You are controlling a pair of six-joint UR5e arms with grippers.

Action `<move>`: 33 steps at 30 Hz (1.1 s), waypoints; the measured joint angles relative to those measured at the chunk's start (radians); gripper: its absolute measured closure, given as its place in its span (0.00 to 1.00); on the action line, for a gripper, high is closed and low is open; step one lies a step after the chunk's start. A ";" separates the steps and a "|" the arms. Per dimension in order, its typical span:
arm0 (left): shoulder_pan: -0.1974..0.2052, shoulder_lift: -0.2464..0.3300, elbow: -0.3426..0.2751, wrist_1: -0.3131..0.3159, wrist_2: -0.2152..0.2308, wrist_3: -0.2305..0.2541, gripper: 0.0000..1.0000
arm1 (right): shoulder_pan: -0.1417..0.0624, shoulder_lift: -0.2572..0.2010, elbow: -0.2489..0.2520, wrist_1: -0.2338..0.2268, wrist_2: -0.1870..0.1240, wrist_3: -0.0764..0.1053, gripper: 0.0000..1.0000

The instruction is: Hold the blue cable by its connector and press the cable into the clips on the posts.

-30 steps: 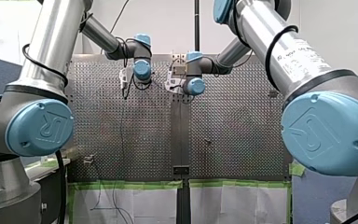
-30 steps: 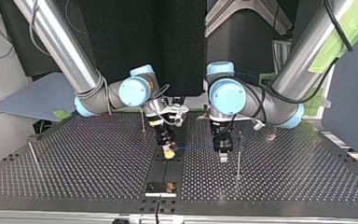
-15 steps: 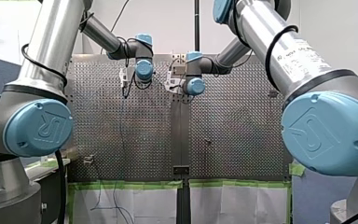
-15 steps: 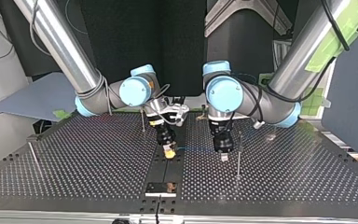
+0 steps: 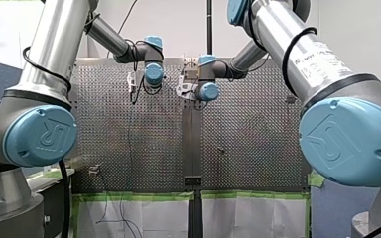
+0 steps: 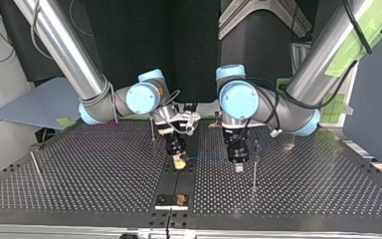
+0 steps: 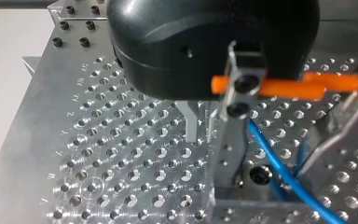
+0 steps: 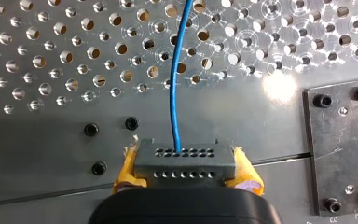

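Note:
In the right wrist view my right gripper (image 8: 185, 170) is shut on the grey connector (image 8: 184, 158), with a yellow pad (image 8: 127, 170) on each side. The blue cable (image 8: 175, 93) leaves the connector and runs ahead over the perforated plate. In the top view my right gripper (image 6: 179, 162) holds the connector low at the centre. The cable (image 6: 206, 159) stretches from there to my left gripper (image 6: 237, 167). In the left wrist view my left gripper (image 7: 200, 137) shows a narrow gap with nothing in it. It hangs beside a post (image 7: 233, 126) with an orange clip (image 7: 279, 87). The cable (image 7: 279, 172) passes that post's foot.
A thin post (image 6: 254, 167) stands just beside my left gripper. Another post (image 6: 152, 129) rises behind my right gripper, and a leaning one (image 6: 35, 167) stands at the top view's far left. A black plate (image 6: 171, 200) lies near the table's front edge.
My left arm has shifted a little toward my right gripper, and its gripper sits slightly higher. My right gripper has stayed put with the connector.

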 joint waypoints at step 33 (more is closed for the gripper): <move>-0.022 0.000 0.000 -0.011 -0.054 0.038 0.99 | 0.000 0.000 0.000 0.002 -0.001 0.000 1.00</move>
